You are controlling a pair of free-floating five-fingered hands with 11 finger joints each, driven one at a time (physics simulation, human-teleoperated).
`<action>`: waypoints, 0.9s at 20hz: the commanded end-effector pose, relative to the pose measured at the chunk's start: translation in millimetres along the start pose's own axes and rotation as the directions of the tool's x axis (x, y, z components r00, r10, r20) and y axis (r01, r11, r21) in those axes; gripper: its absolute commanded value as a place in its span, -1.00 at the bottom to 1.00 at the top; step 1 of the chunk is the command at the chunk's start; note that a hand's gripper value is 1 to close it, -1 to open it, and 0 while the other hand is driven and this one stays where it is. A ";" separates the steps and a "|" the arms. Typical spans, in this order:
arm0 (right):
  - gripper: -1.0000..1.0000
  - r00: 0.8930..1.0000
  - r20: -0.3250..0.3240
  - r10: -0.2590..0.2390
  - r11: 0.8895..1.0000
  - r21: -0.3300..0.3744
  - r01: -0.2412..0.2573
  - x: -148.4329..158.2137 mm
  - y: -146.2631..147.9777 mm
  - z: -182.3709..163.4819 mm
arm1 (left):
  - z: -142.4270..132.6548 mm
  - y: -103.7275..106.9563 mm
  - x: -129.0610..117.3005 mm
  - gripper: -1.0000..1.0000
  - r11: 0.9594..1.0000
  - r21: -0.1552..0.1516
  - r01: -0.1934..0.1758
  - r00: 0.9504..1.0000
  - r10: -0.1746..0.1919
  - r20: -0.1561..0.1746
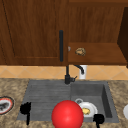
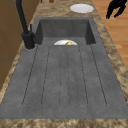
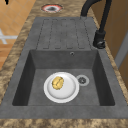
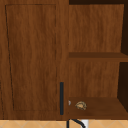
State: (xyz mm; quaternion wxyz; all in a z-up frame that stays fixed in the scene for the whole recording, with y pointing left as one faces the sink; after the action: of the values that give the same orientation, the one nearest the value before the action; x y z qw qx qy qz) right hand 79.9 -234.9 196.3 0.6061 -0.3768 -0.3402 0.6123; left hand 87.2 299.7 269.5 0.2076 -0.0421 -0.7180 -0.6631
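My left hand (image 1: 25, 109) hangs in front of the drainboard's left end, fingers pointing down and holding nothing. My right hand (image 1: 98, 119) floats before the sink's front right corner. In the left side view the right hand (image 2: 115, 7) is out over the floor with loose, empty fingers. Between the hands a large red ball (image 1: 67, 114) covers the sink's front edge. A white plate (image 3: 67, 92) with a yellow piece of food (image 3: 57, 83) lies in the basin (image 3: 37, 75), next to the drain (image 3: 82, 80).
A black faucet (image 1: 67, 75) stands behind the sink, with a white panel on the wall behind it. The cabinet's left door (image 4: 32, 57) is shut; its right side is open, with a brown lump (image 4: 80, 105) on the lower shelf. A red-rimmed plate (image 1: 5, 105) and a white plate (image 2: 81, 8) sit on the counter.
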 end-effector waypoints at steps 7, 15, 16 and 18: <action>0.00 1.000 0.000 0.000 1.000 0.000 0.000 0.0 0.0 0.0 | -24.9 -36.5 69.2 -1.00 1.000 -0.012 0.028 1.000 -0.028 -0.004; 0.00 1.000 0.000 0.000 1.000 0.000 0.000 0.0 0.0 0.0 | -40.4 -50.7 89.4 -1.00 0.997 -0.001 0.083 0.996 -0.083 0.029; 0.00 1.000 0.000 0.000 1.000 0.000 0.000 0.0 0.0 0.0 | -40.0 -53.5 89.8 -1.00 0.996 0.001 0.088 0.995 -0.088 0.038; 0.00 1.000 0.000 0.000 1.000 0.000 0.000 0.0 0.0 0.0 | -40.6 -61.3 82.2 -1.00 0.997 -0.016 0.078 0.996 -0.077 0.050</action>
State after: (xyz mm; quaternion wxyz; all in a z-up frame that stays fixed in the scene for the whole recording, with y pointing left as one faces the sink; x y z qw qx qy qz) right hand 79.9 -234.9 196.3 0.6061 -0.3768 -0.3402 0.6123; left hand 1.0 235.7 253.9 0.1932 -0.0262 -0.7207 -0.6653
